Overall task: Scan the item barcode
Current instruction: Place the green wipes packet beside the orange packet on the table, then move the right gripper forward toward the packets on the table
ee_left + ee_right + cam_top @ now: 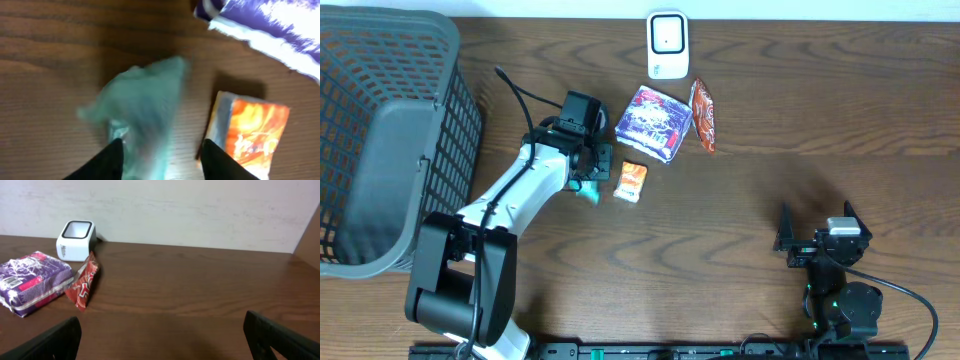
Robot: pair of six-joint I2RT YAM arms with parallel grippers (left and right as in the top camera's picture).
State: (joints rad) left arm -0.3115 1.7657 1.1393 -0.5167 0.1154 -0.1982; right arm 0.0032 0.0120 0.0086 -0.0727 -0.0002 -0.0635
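- Left gripper (pixel 162 144): black fingers partly apart, clamping nothing; a crumpled teal plastic packet (pixel 145 100), blurred, sits between them, just beside a small orange foil packet (pixel 255 130)
- Right gripper (pixel 161 320): fingers spread wide, holding nothing
- White box-shaped barcode scanner (pixel 667 45): at the brown wooden table's (pixel 770 110) far edge, well apart from the teal packet

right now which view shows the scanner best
right wrist: the scanner is largest and sharp there, with its top window and side both visible. overhead shows it whole but small, straight from above. left wrist doesn't show it at all.
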